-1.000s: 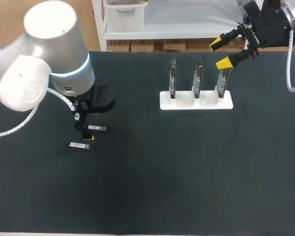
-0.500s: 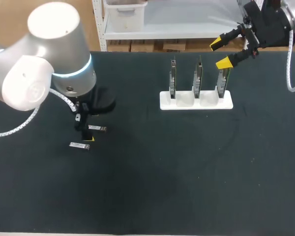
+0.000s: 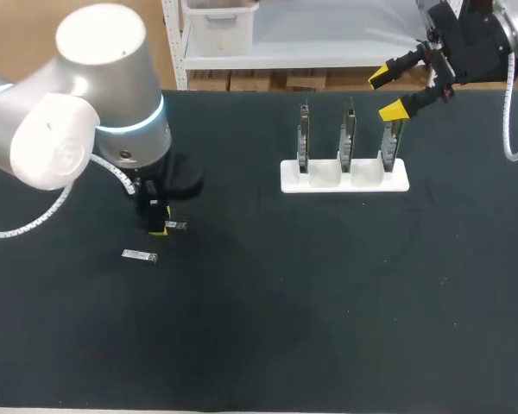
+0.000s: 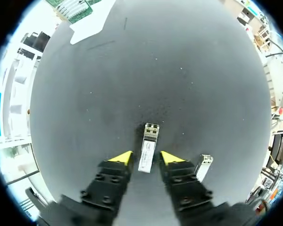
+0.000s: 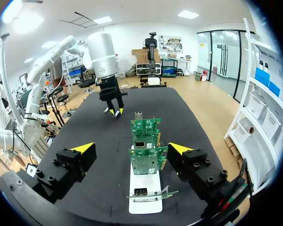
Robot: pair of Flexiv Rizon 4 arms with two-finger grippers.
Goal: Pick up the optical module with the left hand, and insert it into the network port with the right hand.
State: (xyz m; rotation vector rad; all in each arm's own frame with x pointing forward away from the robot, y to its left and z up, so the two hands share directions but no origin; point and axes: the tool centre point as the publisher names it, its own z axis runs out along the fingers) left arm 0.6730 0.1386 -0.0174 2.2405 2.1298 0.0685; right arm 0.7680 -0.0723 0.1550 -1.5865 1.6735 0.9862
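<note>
Left gripper [image 4: 146, 159]: jaws narrowly open, straddling module [image 4: 148, 143], no clear contact on either side. Module flat on table [image 4: 132, 70], long axis straight ahead between fingers [image 4: 121, 158]; closing should squeeze its long sides. Spare module [image 4: 203, 165] just outside one finger. Right gripper [image 3: 387, 95]: jaws wide, empty, above cards [image 3: 347, 138], well apart.

The table [image 3: 328, 328] has a matt, dark, finely speckled surface. On it, an optical module [image 4: 148, 147] shows a shiny bare-metal casing. Also on the table, a white stand [image 3: 345, 177] looks like smooth plastic and holds green circuit boards [image 5: 146, 141] with grey metal brackets [image 3: 304, 142].
</note>
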